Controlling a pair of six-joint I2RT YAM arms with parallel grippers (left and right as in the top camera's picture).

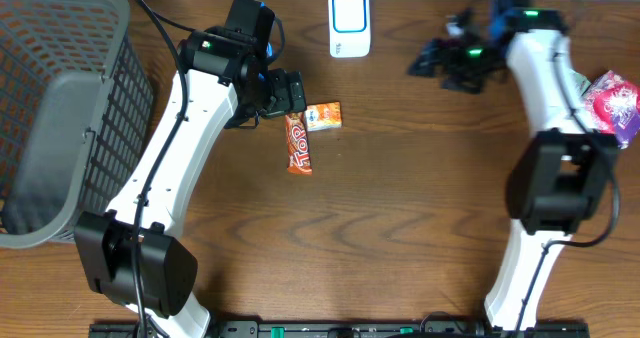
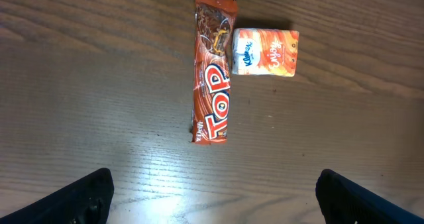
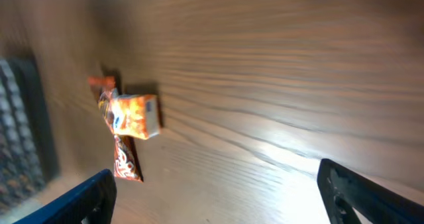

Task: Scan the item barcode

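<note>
Left gripper [image 2: 215,207] is wide open and holds nothing. It hangs over the candy bar [image 2: 211,85] on the table [image 2: 79,85], right beside the tissue pack [image 2: 265,52]. Best to go straight down, pinch the bar's middle, and not bump the pack.

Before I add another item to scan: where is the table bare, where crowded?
Bare: the wood between left arm and right arm, from the candy bar toward their bases; also between scanner and right gripper. Crowded: candy bar and tissue pack by the left gripper.
</note>
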